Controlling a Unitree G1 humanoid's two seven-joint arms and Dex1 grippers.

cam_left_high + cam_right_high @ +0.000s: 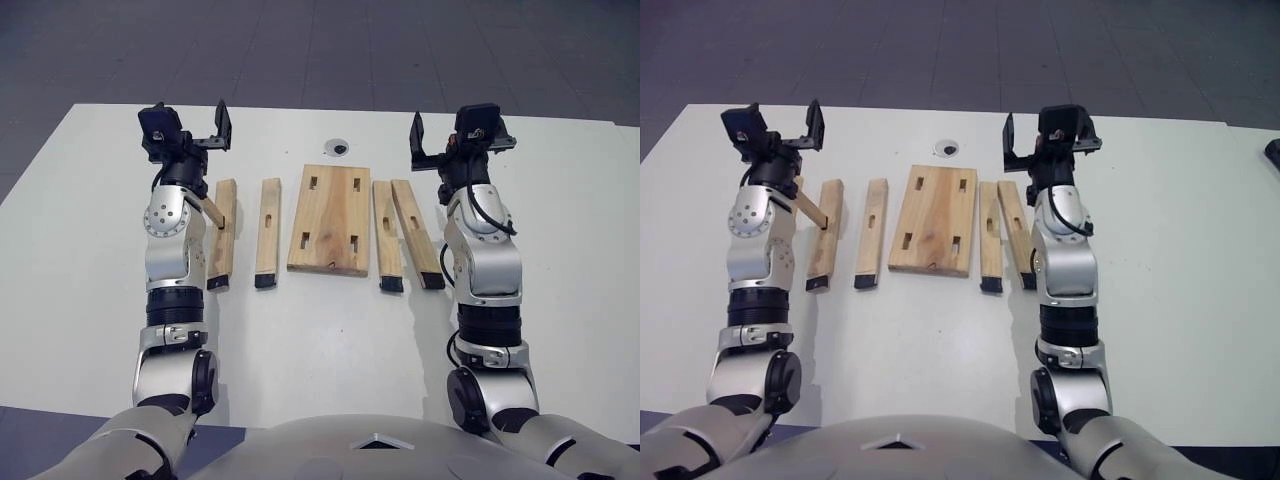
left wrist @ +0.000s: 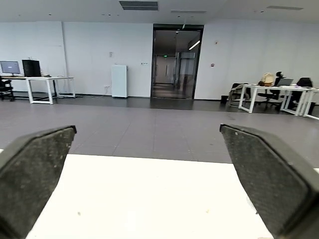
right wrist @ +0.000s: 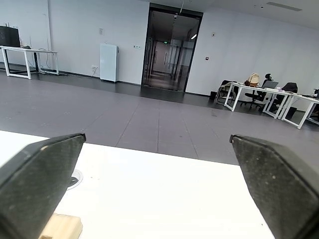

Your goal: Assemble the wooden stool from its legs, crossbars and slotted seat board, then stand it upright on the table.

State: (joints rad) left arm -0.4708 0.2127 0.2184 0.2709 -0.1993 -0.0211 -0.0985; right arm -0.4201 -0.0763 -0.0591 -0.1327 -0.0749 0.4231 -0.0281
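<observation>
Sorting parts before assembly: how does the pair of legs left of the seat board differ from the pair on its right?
The left pair lies spread, bare table between its legs; the right pair lies nearly touching at the far ends. A thin wooden stick lies slanted at the left pair's outer leg; the right pair has none. Both pairs have black caps at the near ends.

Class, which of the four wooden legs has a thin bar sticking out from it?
The outermost leg on the robot's left: a crossbar juts from its side, as from no other leg.
</observation>
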